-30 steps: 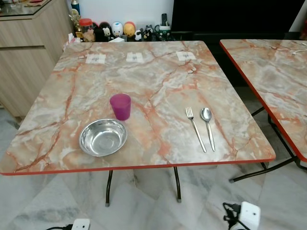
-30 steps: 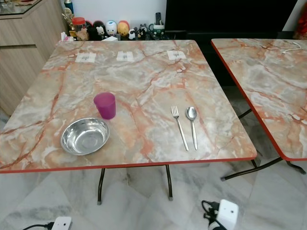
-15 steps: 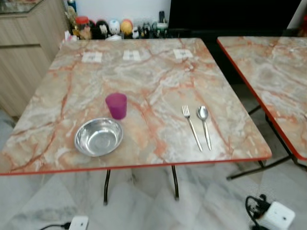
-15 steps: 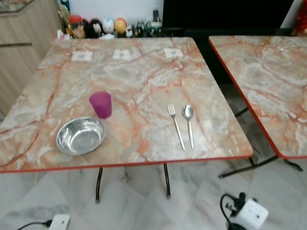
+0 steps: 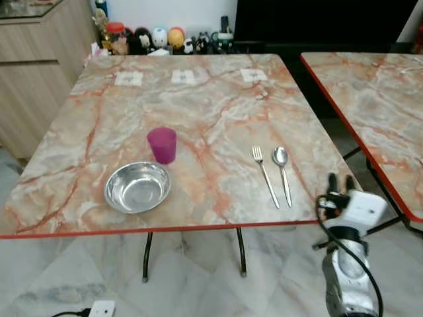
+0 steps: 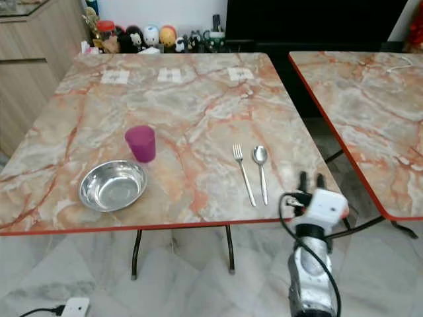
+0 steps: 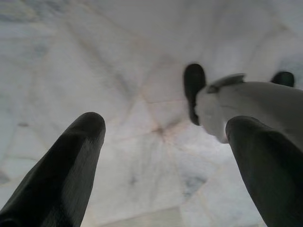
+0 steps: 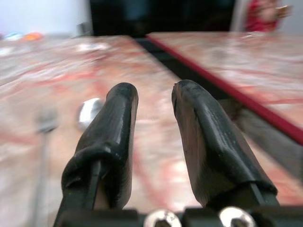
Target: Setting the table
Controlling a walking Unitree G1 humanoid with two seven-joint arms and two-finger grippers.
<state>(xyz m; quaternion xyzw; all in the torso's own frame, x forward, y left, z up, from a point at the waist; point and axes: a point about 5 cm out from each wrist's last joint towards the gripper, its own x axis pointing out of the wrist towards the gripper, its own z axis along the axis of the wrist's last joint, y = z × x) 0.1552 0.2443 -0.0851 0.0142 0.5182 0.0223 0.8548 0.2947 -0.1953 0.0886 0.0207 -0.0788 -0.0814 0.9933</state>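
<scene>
On the marble table (image 5: 218, 105), a purple cup (image 5: 162, 144) stands just behind a steel bowl (image 5: 137, 187) near the front left. A fork (image 5: 265, 176) and a spoon (image 5: 282, 170) lie side by side at the front right. My right gripper (image 5: 340, 180) is raised at the table's front right corner, just right of the spoon, fingers pointing forward, open and holding nothing. In the right wrist view its fingers (image 8: 116, 123) point across the tabletop, with the spoon (image 8: 89, 111) blurred beyond them. My left gripper (image 7: 165, 127) hangs open over the floor.
A second marble table (image 5: 377, 92) stands close on the right, with a narrow gap between the two. A wooden cabinet (image 5: 33, 72) is at the left. Figurines (image 5: 158, 38) line the far edge and three small cards (image 5: 184, 77) lie near it.
My right arm has risen from below table level to the table's front right corner. The camera has shifted slightly; the tableware has not moved.
</scene>
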